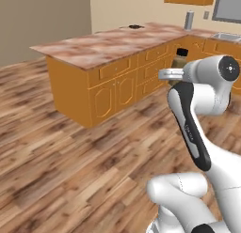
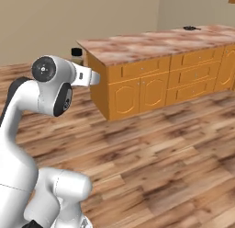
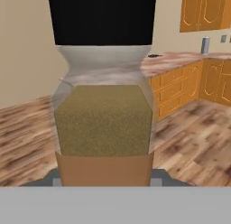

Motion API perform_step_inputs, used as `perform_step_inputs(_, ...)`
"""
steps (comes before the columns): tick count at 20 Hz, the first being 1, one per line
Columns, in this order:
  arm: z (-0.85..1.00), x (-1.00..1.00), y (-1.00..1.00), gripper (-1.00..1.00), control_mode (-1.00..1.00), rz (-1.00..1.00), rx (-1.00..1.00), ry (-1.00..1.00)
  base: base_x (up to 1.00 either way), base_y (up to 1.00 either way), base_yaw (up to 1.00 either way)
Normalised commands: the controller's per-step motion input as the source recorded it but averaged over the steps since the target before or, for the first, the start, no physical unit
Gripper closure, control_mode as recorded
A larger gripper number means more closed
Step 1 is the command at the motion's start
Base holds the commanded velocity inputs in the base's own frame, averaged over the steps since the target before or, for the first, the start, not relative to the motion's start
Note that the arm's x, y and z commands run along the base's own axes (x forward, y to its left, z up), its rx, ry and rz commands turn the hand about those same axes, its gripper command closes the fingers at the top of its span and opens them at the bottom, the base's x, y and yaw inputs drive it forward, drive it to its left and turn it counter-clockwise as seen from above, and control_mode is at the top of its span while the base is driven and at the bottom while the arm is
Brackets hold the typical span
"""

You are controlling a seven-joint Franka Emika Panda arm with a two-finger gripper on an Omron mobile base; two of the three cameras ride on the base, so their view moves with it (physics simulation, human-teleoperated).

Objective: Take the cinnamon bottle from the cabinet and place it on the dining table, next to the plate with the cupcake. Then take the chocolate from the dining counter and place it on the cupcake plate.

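Observation:
My gripper [image 3: 104,179] is shut on the cinnamon bottle [image 3: 104,119], a clear bottle of brown powder with a black cap, held upright close to the hand camera. The bottle [image 1: 180,59] also peeks out behind the arm's wrist, and its cap and neck [image 2: 76,54] rise above the forearm. The dining table [image 1: 101,46] with its pink-brown marbled top stands ahead, apart from the arm. A small dark plate [image 1: 135,27] lies far back on the table [image 2: 151,41]. The cupcake and the chocolate are too small to make out. The orange cabinet [image 3: 203,11] hangs on the far wall.
A tall grey cylinder [image 1: 189,19] stands on the back counter, with a sink [image 1: 228,37] to its right. Orange drawers and doors [image 2: 137,91] front the table's base. Bare wooden floor [image 1: 70,157] lies between me and the table.

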Motion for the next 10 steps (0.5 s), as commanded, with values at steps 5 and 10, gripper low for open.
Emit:
perform_step_inputs(5,0.00,0.00,0.00,1.00,1.00,0.00,0.00,0.00,0.90,0.30,0.03)
perform_step_inputs(10,0.00,0.00,0.00,1.00,1.00,0.00,0.00,0.00,0.91,0.27,0.02)
